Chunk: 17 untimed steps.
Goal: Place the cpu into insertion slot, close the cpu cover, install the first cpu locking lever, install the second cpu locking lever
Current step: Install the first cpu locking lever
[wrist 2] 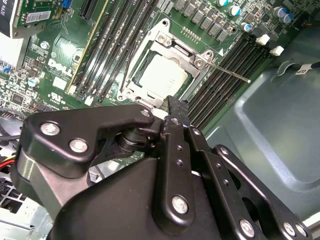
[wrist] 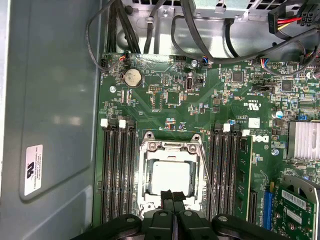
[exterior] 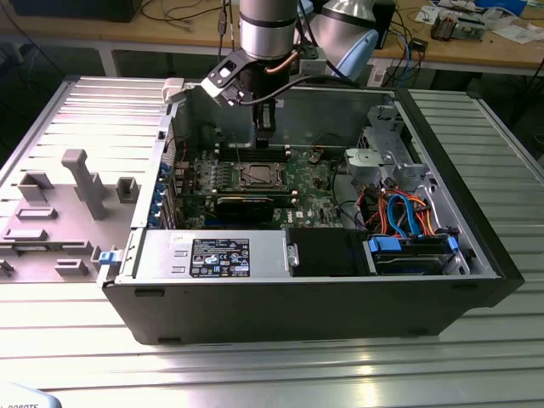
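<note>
The cpu (wrist: 171, 176), a flat silvery square, lies in the insertion slot (exterior: 259, 176) on the green board inside the open computer case. The cpu cover (wrist: 170, 149), a silvery frame with a square window, lies down over the chip (wrist 2: 161, 75). One thin locking lever (wrist 2: 229, 72) juts out sideways over the memory slots, and it runs along the socket's side (wrist: 209, 180) in the first wrist view. A second thin lever (wrist 2: 129, 65) slants on the other side. My gripper (wrist: 172, 192) hangs just above the socket's edge, shut and holding nothing, and hangs from the arm (exterior: 265, 134) in the exterior view.
Black memory slots (wrist: 117, 170) flank the socket. A black graphics card (exterior: 246, 204) lies in front of it, with a power supply (exterior: 212, 255) nearer. A drive cage with blue and orange cables (exterior: 408, 217) fills the exterior view's right. A grey fixture tray (exterior: 59, 212) sits outside the case.
</note>
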Tool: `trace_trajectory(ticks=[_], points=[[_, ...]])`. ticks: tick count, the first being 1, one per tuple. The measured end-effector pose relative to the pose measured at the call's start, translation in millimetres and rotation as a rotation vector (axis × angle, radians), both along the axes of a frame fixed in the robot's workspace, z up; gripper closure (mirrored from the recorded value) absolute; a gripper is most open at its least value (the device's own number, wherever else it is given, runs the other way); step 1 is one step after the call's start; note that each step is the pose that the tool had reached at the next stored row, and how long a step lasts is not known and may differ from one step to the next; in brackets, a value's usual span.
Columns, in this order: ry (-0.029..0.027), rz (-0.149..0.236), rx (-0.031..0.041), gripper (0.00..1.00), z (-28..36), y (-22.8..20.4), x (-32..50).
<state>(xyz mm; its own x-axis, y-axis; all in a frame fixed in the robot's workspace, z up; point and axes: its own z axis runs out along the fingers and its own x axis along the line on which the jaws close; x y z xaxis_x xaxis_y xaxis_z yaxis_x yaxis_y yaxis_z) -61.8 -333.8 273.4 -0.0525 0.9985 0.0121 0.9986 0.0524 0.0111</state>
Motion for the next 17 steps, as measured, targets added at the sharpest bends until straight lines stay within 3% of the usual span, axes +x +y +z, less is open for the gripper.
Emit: trace_trajectory(ticks=[3,9,17], points=[[0.0001,0.0,-0.0002,0.89,0.2,0.0,0.0],[0.0002,0.049,-0.0004,0.89,0.3,0.1,0.0],[0.0002,0.158,-0.0004,0.89,0.2,0.4,0.0]])
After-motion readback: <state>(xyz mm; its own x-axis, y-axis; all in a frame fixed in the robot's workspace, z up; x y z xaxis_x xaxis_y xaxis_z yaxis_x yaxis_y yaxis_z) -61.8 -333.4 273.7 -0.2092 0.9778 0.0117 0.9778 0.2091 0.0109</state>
